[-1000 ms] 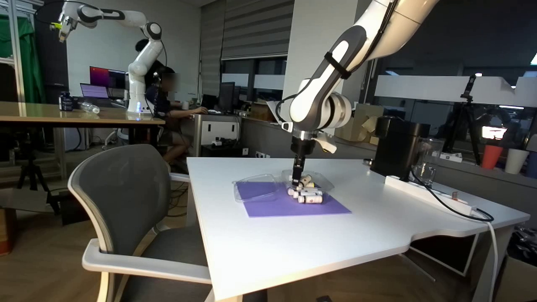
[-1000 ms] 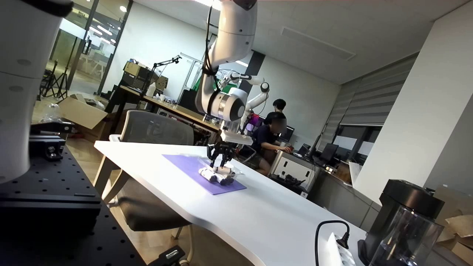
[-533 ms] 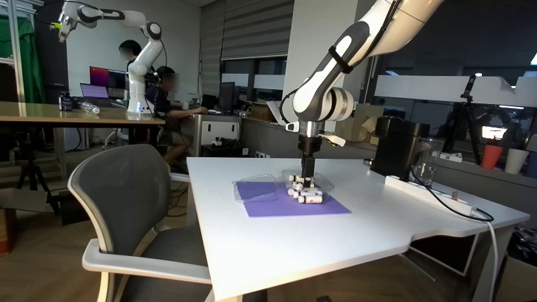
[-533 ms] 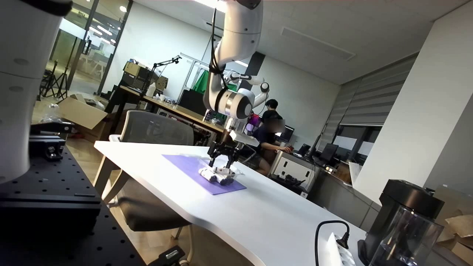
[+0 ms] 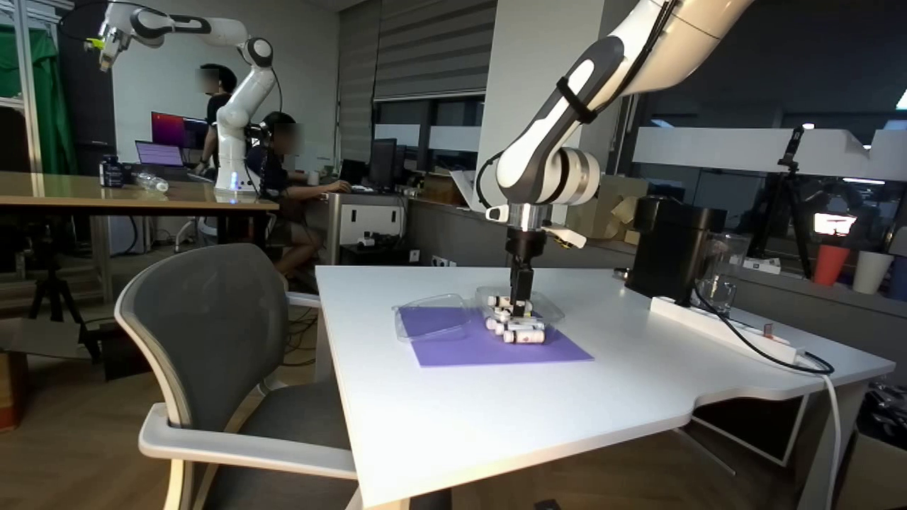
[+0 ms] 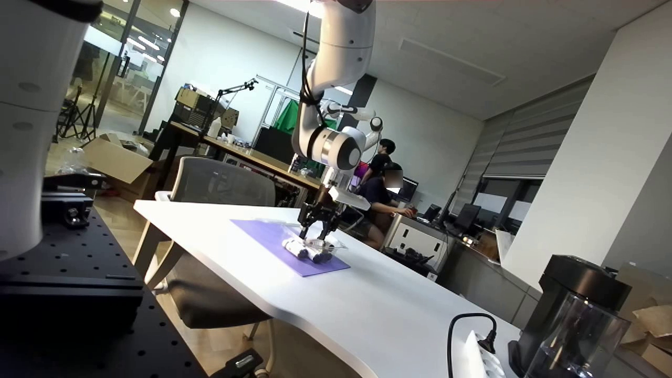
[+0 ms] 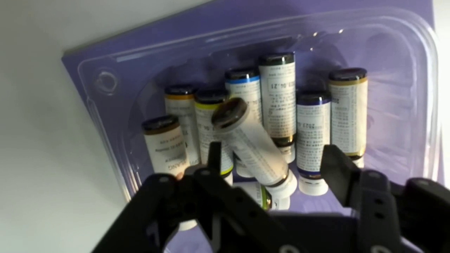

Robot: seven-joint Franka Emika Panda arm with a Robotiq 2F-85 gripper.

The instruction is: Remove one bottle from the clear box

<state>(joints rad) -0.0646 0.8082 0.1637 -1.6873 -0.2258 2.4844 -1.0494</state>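
Note:
The clear box [image 5: 553, 304] is a low transparent tray on the purple mat [image 5: 496, 354]; its wall shows in the wrist view [image 7: 430, 116]. Several small white-labelled bottles with dark bases and white caps lie in it, mostly side by side. One bottle [image 7: 258, 151] lies slantwise on top of the others. My gripper [image 7: 273, 158] is open, pointing down over the bottles, its fingers on either side of the slanted bottle and apart from it in this view. The gripper also shows low over the box in both exterior views [image 5: 521, 310] [image 6: 314, 236]. Its left finger hides parts of several bottles.
A second transparent piece [image 5: 432, 319], like a lid, lies beside the box on the mat. A power strip [image 5: 723, 329] with cable and a black machine [image 5: 669, 244] stand on the white table [image 5: 567, 411]. A chair [image 5: 212, 340] stands at its edge.
Over the last second my gripper has shifted across the box, turned from tilted to upright, and its fingers look wider apart. In the last half second it has barely moved. A background person moved.

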